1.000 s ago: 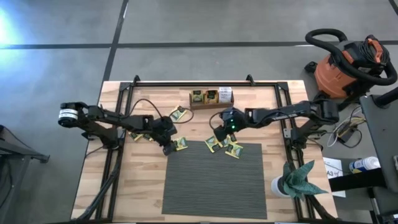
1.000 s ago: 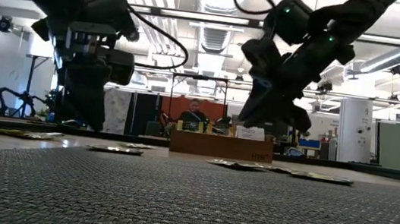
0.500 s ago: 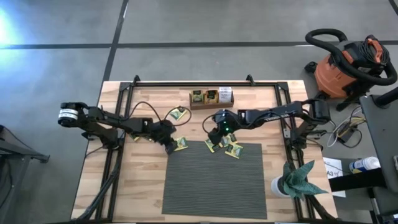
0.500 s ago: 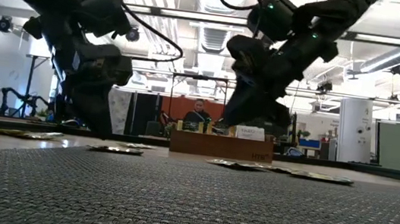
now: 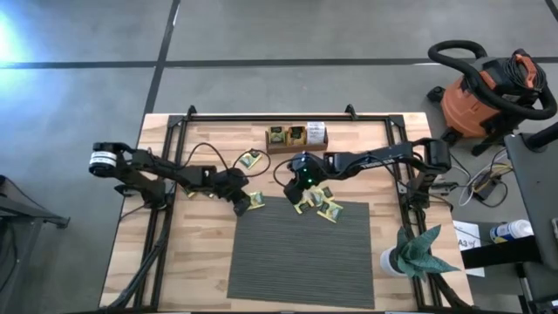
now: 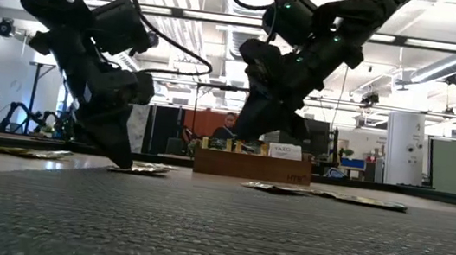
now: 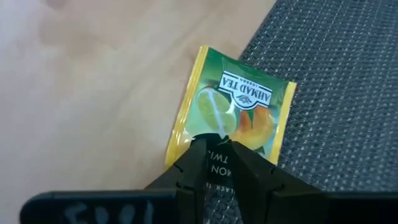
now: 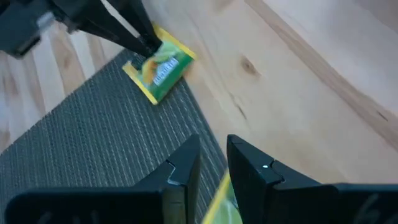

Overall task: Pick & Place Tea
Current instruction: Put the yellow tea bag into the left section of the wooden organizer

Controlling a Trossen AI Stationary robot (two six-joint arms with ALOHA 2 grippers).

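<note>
The left arm has dropped lower over the last second; the right one has swung toward the table's middle.

Left gripper (image 7: 217,144): tips nearly together, pressed onto the near edge of a yellow-green sachet (image 7: 233,109). Whether the edge is actually pinched is hard to tell; the tips hide it. That sachet lies half on the wood, half on the grey mat (image 5: 301,253), at the mat's 10 o'clock corner.

Right gripper (image 8: 211,152): fingers a narrow gap apart, nothing between them, hovering above the mat's 12 o'clock edge, with a small cluster of sachets (image 5: 318,202) below it.

Wooden tray (image 5: 296,137) sits at the table's 12 o'clock, already holding a few sachets.

Risk: the flat packet may slide or slip out on lift, since the tips catch only its rim.
</note>
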